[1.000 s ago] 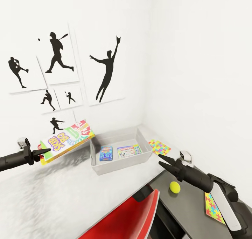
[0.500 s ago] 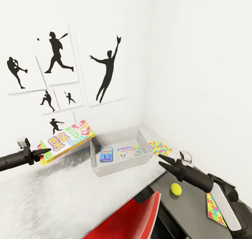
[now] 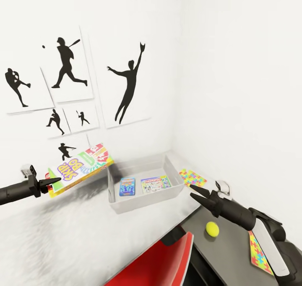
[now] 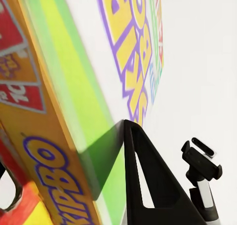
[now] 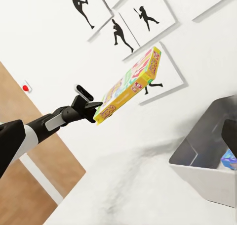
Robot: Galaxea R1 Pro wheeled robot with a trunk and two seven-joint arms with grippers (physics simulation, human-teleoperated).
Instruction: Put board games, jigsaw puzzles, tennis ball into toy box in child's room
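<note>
The whole view has slid a touch since a second ago, so the camera is turning: the toy box and wall prints sit slightly left, the tennis ball a little lower, while both arms hold their pose.

On the left, the left gripper is clamped on the near edge of the Skip-Bo board game, which juts out tilted, its far corner up and close to the toy box's left rim, not yet over it. The left wrist view shows one dark finger pressed flat on the box lid. Middle: the toy box stands on the white bench with two smaller game boxes lying flat inside. Right: the right gripper hovers empty, jaws parted narrowly, near the toy box's right end; past it a jigsaw puzzle, below it the ball on the dark bench, and a second jigsaw puzzle at the edge.

My read: carry the game rightward over the opening, level it, lower it clear of the rim before release, since the long overhang could snag the wall.
</note>
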